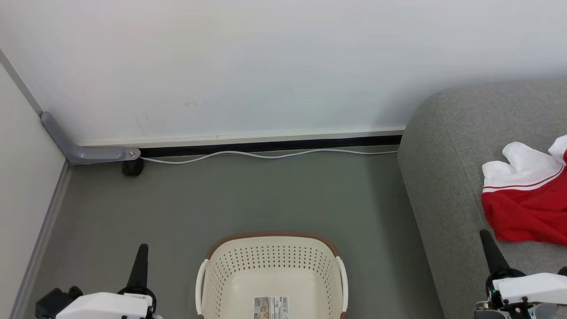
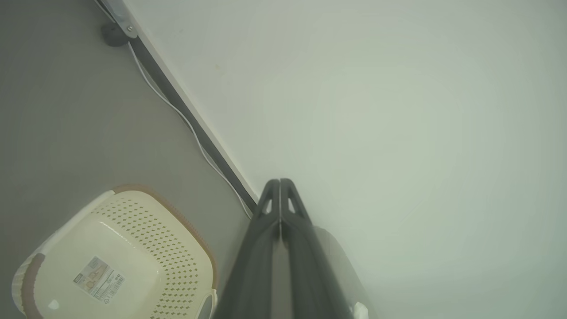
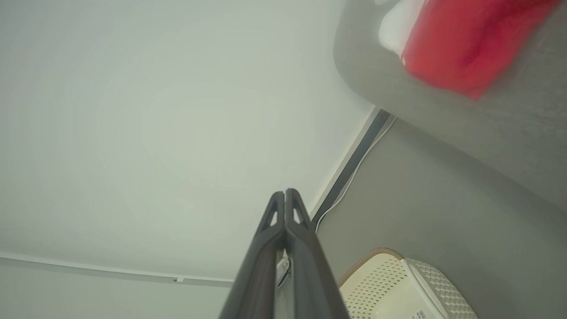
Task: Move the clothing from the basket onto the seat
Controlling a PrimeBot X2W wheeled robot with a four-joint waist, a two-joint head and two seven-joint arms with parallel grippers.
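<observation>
The cream basket (image 1: pixel 230 274) with a brown rim stands on the floor at the bottom middle; inside it I see a bare bottom with a paper label. The basket (image 2: pixel 146 221) also appears low left in the left wrist view, and the basket (image 3: pixel 385 283) low right in the right wrist view. The red clothing (image 1: pixel 527 208) with a white sleeve lies on the grey seat (image 1: pixel 447 177) at the right. The clothing (image 3: pixel 452 40) sits on the seat (image 3: pixel 509 133) at the top right of the right wrist view. My left gripper (image 1: pixel 142 246) is shut and holds nothing, left of the basket. My right gripper (image 1: pixel 483 233) is shut and holds nothing, over the seat's left edge.
A white wall (image 1: pixel 266 66) runs behind the grey floor (image 1: pixel 266 195), with a white cable (image 1: pixel 266 155) along its foot. A grey bracket (image 1: pixel 79 150) and a black foot (image 1: pixel 132 167) stand in the far left corner. A second wall (image 1: pixel 22 177) closes the left side.
</observation>
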